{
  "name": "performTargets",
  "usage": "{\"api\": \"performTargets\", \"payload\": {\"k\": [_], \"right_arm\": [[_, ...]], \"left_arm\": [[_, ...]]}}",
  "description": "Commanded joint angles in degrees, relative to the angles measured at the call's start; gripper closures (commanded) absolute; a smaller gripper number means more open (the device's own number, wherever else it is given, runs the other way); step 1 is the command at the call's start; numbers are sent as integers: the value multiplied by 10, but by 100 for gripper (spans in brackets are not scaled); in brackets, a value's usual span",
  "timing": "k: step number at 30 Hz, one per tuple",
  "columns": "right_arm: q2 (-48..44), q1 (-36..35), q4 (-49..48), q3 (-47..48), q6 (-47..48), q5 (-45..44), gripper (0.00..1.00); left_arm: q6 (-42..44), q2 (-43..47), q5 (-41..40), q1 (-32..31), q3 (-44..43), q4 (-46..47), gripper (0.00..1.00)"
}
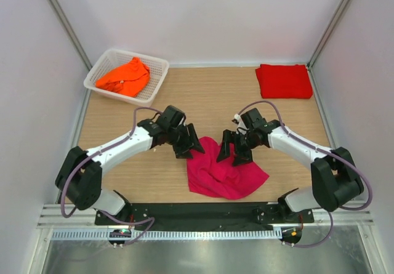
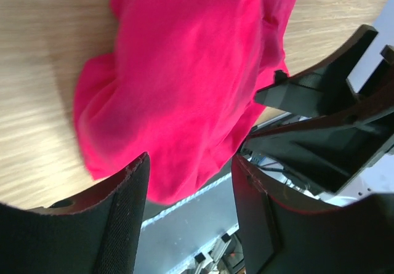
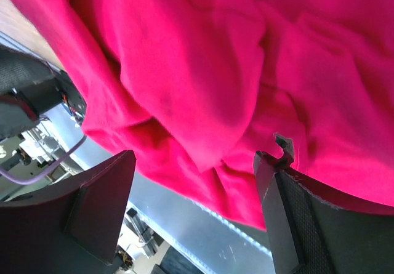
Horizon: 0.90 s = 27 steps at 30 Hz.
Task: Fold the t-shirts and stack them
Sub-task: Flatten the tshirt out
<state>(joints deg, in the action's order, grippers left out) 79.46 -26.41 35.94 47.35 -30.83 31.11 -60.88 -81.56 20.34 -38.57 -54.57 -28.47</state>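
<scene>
1. We judge the task about a third done. The red t-shirt (image 1: 284,81) lies folded into a flat rectangle at the far right corner of the table (image 1: 209,95), which looks like the base of the stack.
2. Two shirts are left. The orange t-shirt (image 1: 125,77) sits bunched inside the white basket (image 1: 159,78) at the far left, not folded. The magenta-pink t-shirt (image 1: 226,170) lies as a crumpled heap close to the near edge, a little right of centre.
3. The left gripper (image 1: 189,146) hangs at the far-left edge of the magenta heap. Its jaws stand partly apart and hold nothing. In its wrist view the cloth lies beyond the fingers (image 2: 123,206), not between them.
4. The right gripper (image 1: 233,153) hangs over the far edge of the same heap, just right of the left one. Its jaws stand wide apart. The cloth fills its wrist view underneath, but we see no fold pinched by its fingers (image 3: 301,218).
5. The two grippers face each other, near but apart. Most of the magenta cloth spreads nearer and to the right of them.
6. As we read it, the magenta shirt has yet to be spread flat, folded and carried to the red one. After that the orange shirt must come out of the basket.
</scene>
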Motion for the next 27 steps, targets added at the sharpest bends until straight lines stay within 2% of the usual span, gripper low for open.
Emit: {"api": "performTargets", "payload": {"k": [1,4,10,13,14,16,17,18,21,24,25,27], "right_arm": [[37,-4,-50,26,-6,13,16],[73,-5,-44,34,0,9,18],[73,-7,-70,15,-12,9,28],[70,-7,-83,8,-20,18,54],[69,-7,-83,6,-21,18,78],[66,-7,-83,1,-25,17,90],[60,-7,-84,-2,-28,16,97],[54,-7,-85,-5,-32,16,98],[20,-8,-88,-22,-45,13,99],[-24,-10,-77,-33,-53,4,99],[-37,-9,-65,-32,-54,0,99],[-73,-9,-53,-28,-56,-18,99]], "left_arm": [[38,-41,19,-13,-70,-56,43],[57,-76,20,-27,-85,-89,44],[63,-92,23,-56,-85,-110,46],[60,-84,12,-84,-76,-117,44],[58,-79,2,-92,-73,-120,43],[50,-67,-8,-105,-65,-121,34],[43,-62,-13,-118,-63,-119,33],[38,-61,-25,-125,-55,-116,33],[17,-59,-38,-149,-41,-106,40],[10,-58,-46,-156,-22,-100,63],[10,-55,-50,-156,-17,-101,74],[18,-48,-69,-156,-24,-130,87]]}}
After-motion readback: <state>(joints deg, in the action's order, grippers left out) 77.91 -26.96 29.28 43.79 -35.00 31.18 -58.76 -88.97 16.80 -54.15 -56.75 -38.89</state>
